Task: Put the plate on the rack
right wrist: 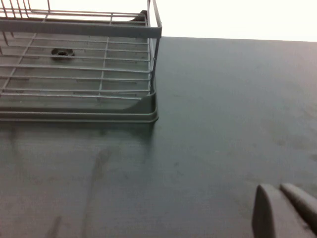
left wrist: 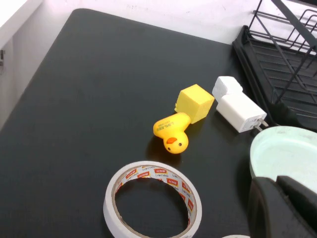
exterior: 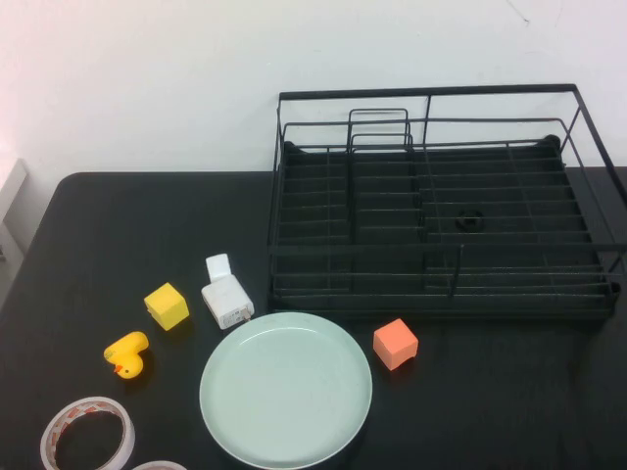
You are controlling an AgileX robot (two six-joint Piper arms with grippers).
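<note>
Neither arm appears in the high view. Only dark fingertips of the left gripper (left wrist: 285, 208) poke into its wrist view, close together above the plate's near left edge; whether they are spread or pressed together cannot be told. The right gripper (right wrist: 290, 213) shows as a grey tip over bare worktop (right wrist: 208, 129) right of the rack's near right corner, its state equally unclear.

The plate (exterior: 285, 389), glossy pale mint, round with a raised rim, lies flat on the matte black worktop just in front of the rack (exterior: 441, 206), a black wire frame with a slatted base and upright loop dividers. Its right end is cut off.

A white charger (exterior: 227, 299) lies touching the plate's far left rim. Left of it are a yellow cube (exterior: 167, 305) and a rubber duck (exterior: 127, 353). An orange cube (exterior: 395, 344) sits right of the plate. The tape roll (exterior: 88, 436) is partly cropped.
</note>
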